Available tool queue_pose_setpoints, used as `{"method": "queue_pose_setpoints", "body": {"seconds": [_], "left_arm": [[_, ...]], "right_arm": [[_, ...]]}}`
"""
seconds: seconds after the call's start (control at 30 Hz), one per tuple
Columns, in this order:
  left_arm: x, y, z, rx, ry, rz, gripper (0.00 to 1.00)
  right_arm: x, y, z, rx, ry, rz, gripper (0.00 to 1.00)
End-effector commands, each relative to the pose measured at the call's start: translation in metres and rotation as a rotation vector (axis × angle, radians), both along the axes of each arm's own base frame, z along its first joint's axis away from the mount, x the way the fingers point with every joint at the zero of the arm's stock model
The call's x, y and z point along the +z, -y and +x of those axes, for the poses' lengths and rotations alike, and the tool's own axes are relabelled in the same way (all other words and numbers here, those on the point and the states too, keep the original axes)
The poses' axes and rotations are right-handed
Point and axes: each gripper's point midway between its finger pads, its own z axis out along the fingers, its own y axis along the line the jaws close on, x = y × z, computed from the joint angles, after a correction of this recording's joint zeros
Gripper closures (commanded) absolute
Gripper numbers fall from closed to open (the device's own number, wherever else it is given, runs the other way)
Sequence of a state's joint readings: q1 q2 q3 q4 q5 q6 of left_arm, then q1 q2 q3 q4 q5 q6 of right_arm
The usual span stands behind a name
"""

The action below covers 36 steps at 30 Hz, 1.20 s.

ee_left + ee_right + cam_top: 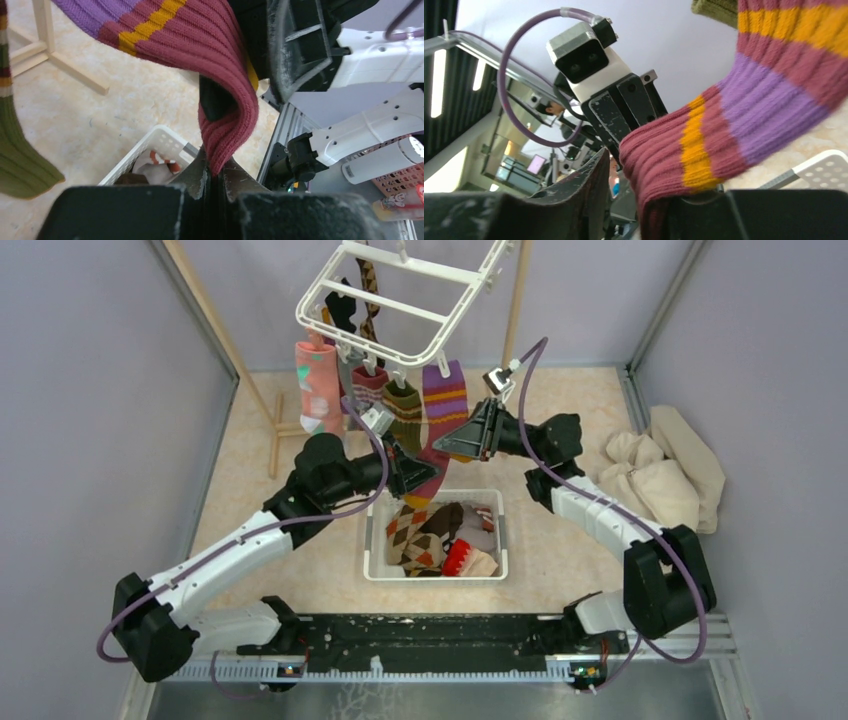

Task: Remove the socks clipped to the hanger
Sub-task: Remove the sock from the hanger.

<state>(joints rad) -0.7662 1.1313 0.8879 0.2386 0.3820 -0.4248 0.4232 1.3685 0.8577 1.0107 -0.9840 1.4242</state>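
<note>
Maroon ribbing fills the left wrist view. The striped sock (220, 65), banded purple, maroon and yellow, folds downward. Its toe end is pinched tight in the left tool (215, 172), fingers pressed together on the cloth.

Over on the right wrist view, the right tool (644, 182) has its fingers parted. The sock lies against one finger, with a gap showing beside the other.

Only the overhead camera shows where it all hangs. The white hanger (400, 300) sits tilted at the top, and the striped sock's cuff reaches its near rim, next to an olive sock (405, 412) and a pink sock (318, 385). Below them a white basket (375, 540) sits on the surface (560, 540) with loose socks inside, and a beige cloth heap (660, 475) lies off to the right.

Both wrist views cut the hanger off entirely. From overhead the clip on that cuff can be made out, and the dark socks at the hanger's far side are half hidden behind its bars.
</note>
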Motion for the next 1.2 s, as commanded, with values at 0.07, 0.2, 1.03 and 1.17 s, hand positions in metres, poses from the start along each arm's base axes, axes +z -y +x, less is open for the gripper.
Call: {"method": "queue_pose_setpoints", "body": {"seconds": [0.07, 0.2, 1.03, 1.17], "left_arm": [[0.023, -0.009, 0.007, 0.053, 0.015, 0.048, 0.96], [0.034, -0.017, 0.015, 0.088, 0.009, 0.064, 0.94], [0.032, -0.105, 0.078, 0.056, -0.238, -0.085, 0.87], [0.034, -0.114, 0.089, 0.066, -0.265, -0.109, 0.87]], "right_arm": [[0.013, 0.000, 0.003, -0.094, 0.141, -0.103, 0.54], [0.015, 0.007, 0.013, -0.198, 0.212, -0.212, 0.47], [0.056, 0.075, 0.074, -0.631, 0.632, -0.401, 0.34], [0.068, 0.075, 0.086, -0.677, 0.713, -0.383, 0.34]]}}
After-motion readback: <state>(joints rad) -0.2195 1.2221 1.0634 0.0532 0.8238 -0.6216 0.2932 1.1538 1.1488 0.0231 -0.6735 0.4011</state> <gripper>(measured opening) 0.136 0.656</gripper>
